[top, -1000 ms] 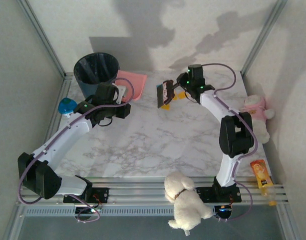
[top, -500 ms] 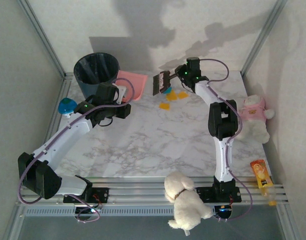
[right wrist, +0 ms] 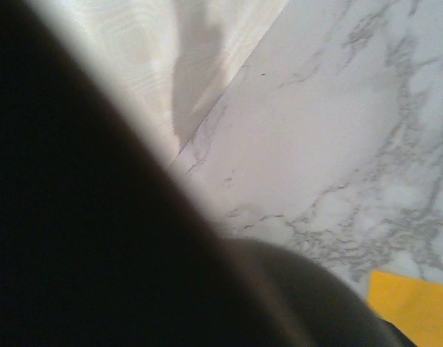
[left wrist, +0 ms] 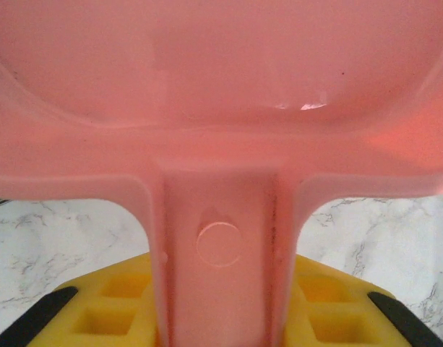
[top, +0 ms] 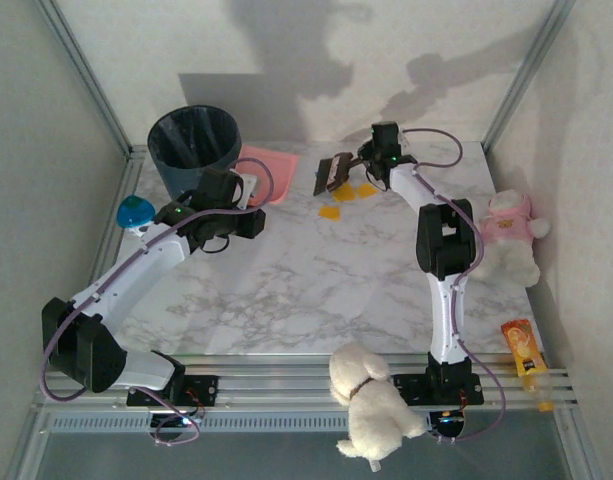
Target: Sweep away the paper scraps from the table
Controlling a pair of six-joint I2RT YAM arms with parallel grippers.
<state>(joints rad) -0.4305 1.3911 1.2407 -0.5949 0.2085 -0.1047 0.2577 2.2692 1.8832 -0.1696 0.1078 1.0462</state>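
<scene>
While the fluffy white plush dog (top: 371, 395) is sitting on the near rail of the white marble-veined table (top: 316, 290), the left gripper (top: 246, 188) is reaching toward the far left and pinching the handle of the flat pink plastic dustpan (top: 269, 160), which is lying just beside the dark round bin (top: 194, 145). Further back, the right gripper (top: 371, 160) is clamping a dark flat brush (top: 333, 173) right next to the orange paper scraps (top: 344, 193), which are lying at the far middle of the tabletop, one a bit nearer than the rest.

Pale walls (top: 286, 50), grey shadows (top: 286, 85), metal corner rails (top: 81, 75)
</scene>
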